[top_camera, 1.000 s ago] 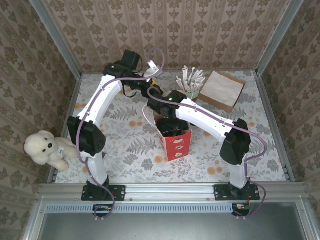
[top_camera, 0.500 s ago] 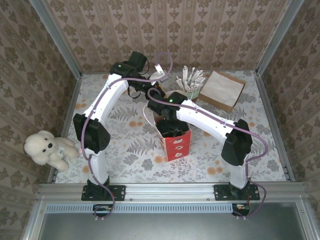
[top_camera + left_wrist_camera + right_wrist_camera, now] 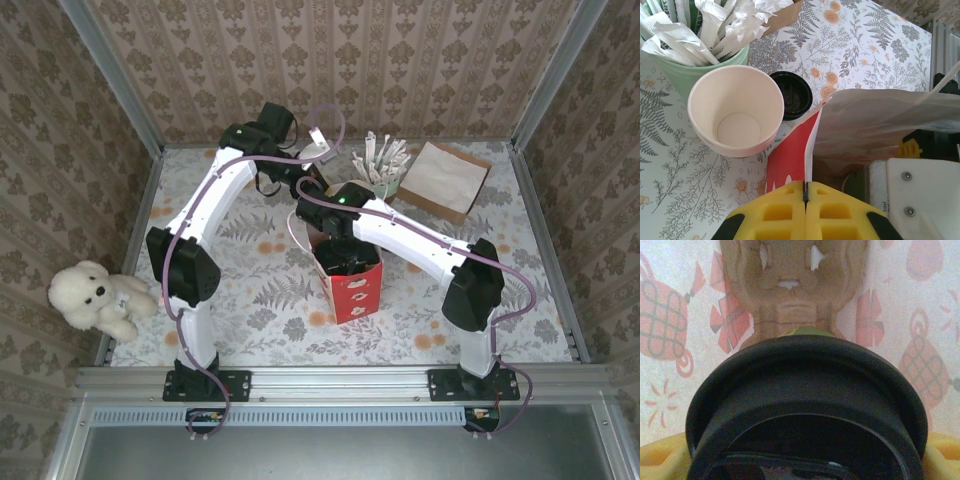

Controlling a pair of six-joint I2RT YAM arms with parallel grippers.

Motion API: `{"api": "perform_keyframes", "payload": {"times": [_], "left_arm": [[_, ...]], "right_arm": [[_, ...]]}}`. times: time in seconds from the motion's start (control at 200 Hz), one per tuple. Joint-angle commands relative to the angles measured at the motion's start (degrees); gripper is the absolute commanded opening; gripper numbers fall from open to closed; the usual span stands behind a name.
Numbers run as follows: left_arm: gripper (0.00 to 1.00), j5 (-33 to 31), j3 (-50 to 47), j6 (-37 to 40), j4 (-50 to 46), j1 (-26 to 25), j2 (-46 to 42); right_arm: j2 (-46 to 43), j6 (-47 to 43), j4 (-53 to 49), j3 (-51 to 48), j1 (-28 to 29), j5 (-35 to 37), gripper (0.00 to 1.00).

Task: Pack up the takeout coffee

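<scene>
The left tool [image 3: 805, 189] was pinched fully shut, its yellow pads meeting on the top edge of the red gift bag [image 3: 790, 162]. An empty paper cup stood upright and uncovered on the bench [image 3: 880, 50], just beside that bag and the green cup of wrapped sticks [image 3: 675, 75], with a black disc [image 3: 796, 94] close behind. Inside the bag, the right tool [image 3: 805, 457] stood wide, clasping a black-rimmed round thing [image 3: 805, 365].
</scene>
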Motion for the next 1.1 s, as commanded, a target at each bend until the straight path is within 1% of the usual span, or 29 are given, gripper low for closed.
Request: {"api": "perform_keyframes", "payload": {"times": [0.0,0.19,0.295,0.395,0.615,0.73,1.095], "left_arm": [[0.0,-0.37,1.66,-0.85,-0.89,0.28,-0.25],[0.0,1.06,1.56,-2.23,0.45,0.28,-0.42],[0.0,0.53,1.01,-3.07,1.75,0.41,-0.92],[0.0,-0.13,0.34,-3.59,2.79,0.54,-1.43],[0.0,1.07,-1.38,-4.19,4.14,0.72,-2.86],[0.0,0.7,-2.99,-4.65,5.48,0.79,-3.77],[0.0,0.32,-3.95,-6.38,6.52,0.99,-4.57]], "right_arm": [[0.03,1.06,-5.9,2.5,0.25,-2.02,0.53],[0.85,2.02,-7.98,4.35,0.28,-4.97,0.54],[1.52,2.59,-9.64,4.33,0.26,-6.5,0.54],[1.5,2.54,-10.22,2.9,0.34,-6.34,0.54],[2.99,0.81,-8.88,2.22,-0.37,-6.83,0.53],[3.36,0.32,-8.67,1.7,-0.56,-7.04,0.53],[1.08,-0.07,-4.26,-1.26,-0.73,-5.02,0.52]]}}
